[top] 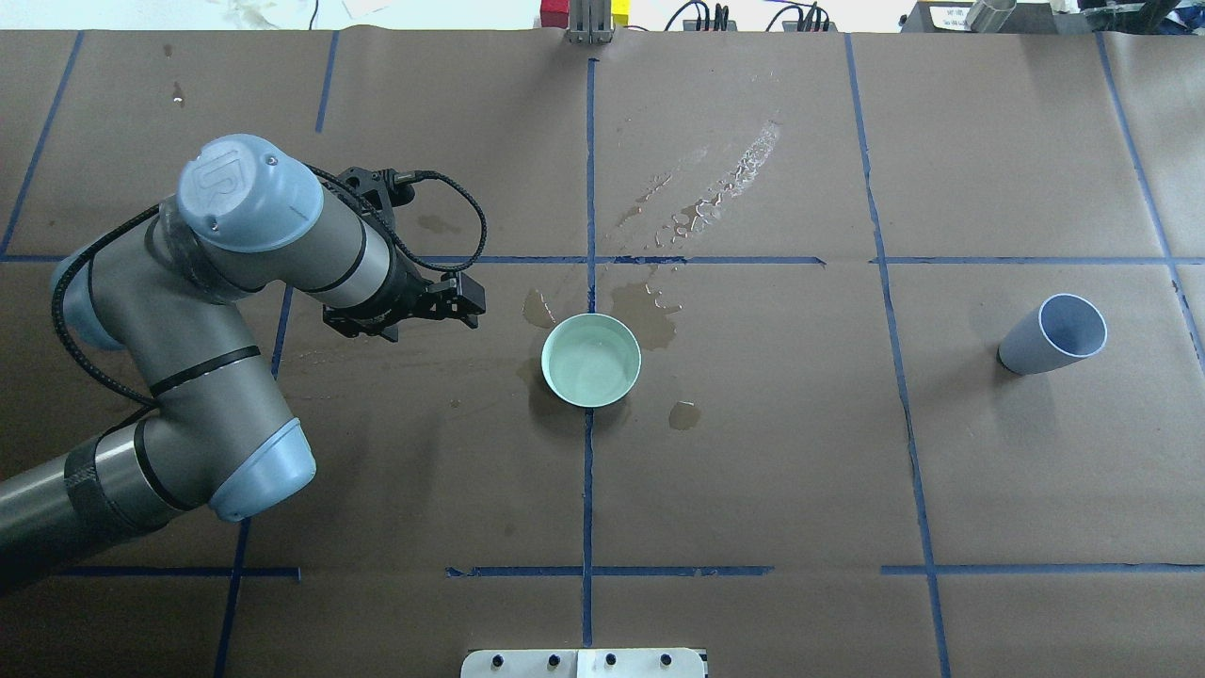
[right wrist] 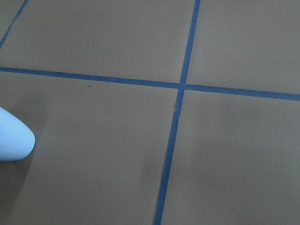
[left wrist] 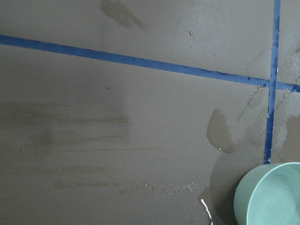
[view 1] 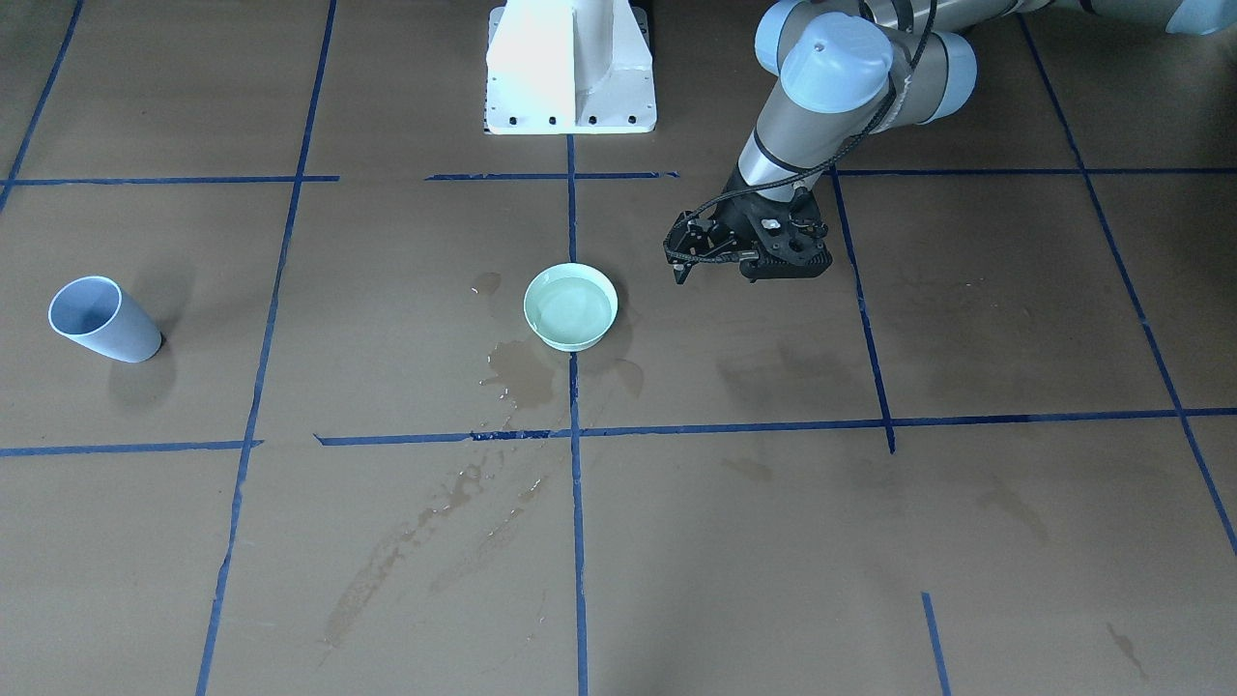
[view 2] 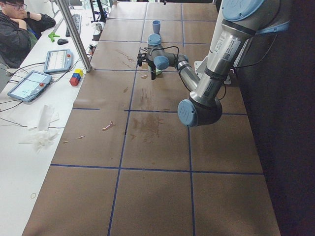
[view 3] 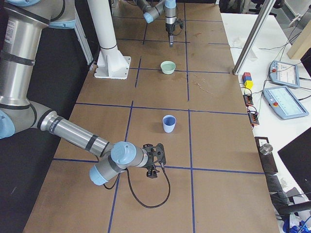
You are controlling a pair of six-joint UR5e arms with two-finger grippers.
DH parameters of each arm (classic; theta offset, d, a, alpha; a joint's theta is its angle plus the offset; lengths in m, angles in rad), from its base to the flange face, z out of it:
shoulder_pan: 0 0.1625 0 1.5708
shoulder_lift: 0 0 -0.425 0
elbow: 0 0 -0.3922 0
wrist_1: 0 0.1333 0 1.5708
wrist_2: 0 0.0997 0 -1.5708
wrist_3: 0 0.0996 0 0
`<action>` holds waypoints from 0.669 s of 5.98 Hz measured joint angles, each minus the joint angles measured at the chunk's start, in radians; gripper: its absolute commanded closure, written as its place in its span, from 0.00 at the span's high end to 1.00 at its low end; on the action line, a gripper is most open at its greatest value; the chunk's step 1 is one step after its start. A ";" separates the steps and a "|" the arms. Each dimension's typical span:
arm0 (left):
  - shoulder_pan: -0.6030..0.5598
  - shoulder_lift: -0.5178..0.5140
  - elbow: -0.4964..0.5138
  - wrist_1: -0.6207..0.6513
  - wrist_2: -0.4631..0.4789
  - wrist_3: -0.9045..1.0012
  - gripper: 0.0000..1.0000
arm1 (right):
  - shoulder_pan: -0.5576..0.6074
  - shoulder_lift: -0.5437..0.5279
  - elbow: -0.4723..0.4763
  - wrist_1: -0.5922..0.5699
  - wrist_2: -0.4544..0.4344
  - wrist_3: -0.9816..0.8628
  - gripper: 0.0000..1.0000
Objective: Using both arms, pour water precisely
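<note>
A mint-green bowl (view 1: 570,307) stands at the table's middle with water (top: 591,363) in it, a faint glossy sheen. It also shows at the lower right of the left wrist view (left wrist: 272,197). A pale blue cup (top: 1050,334) stands upright far on my right side. My left gripper (view 1: 773,266) hovers over the table beside the bowl, apart from it and holding nothing; its fingers are open. My right gripper (view 3: 154,165) is low over the table short of the cup (view 3: 168,124); it is open. The cup's edge shows in the right wrist view (right wrist: 11,140).
Wet patches (view 1: 522,372) lie around the bowl, and a streak of drops (top: 715,188) runs toward the far edge. The white pedestal (view 1: 570,68) stands at the robot's side. An operator (view 2: 19,24), tablets and coloured blocks (view 2: 75,77) are past the table's edge.
</note>
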 measured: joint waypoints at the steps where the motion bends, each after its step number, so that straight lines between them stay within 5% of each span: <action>1: 0.000 0.000 0.000 0.000 0.000 0.000 1.00 | 0.005 0.004 0.057 -0.132 -0.027 -0.066 1.00; 4: 0.004 -0.004 0.000 0.000 0.001 -0.001 1.00 | 0.117 0.049 0.273 -0.775 -0.070 -0.450 1.00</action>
